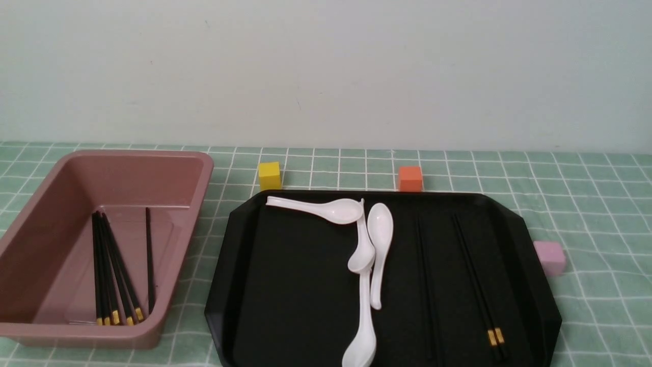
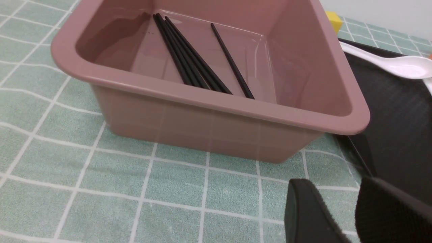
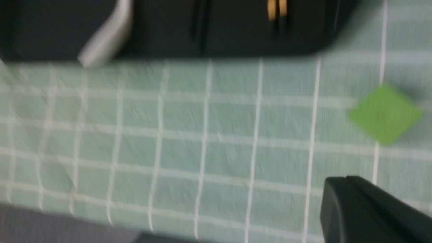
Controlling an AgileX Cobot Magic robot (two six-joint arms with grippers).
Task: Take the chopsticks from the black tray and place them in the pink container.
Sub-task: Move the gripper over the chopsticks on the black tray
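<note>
Several black chopsticks (image 1: 109, 270) with gold bands lie inside the pink container (image 1: 204, 171) at the left. On the right half of the black tray (image 1: 285, 306) lie a pair of chopsticks (image 1: 476, 280) and two more dark sticks (image 1: 425, 285). Neither gripper shows in the front view. In the left wrist view my left gripper (image 2: 332, 184) hangs open and empty over the cloth, near the pink container (image 2: 209, 98) and its chopsticks (image 2: 189, 57). In the blurred right wrist view my right gripper (image 3: 337, 180) is shut on nothing, over the cloth just off the black tray (image 3: 236, 37).
Four white spoons (image 1: 379, 239) lie mid-tray. A yellow cube (image 1: 269, 175) and an orange cube (image 1: 410, 178) stand behind the tray, a small pink cube (image 1: 550, 257) at its right. A green square (image 3: 384, 114) lies on the checked cloth near my right gripper.
</note>
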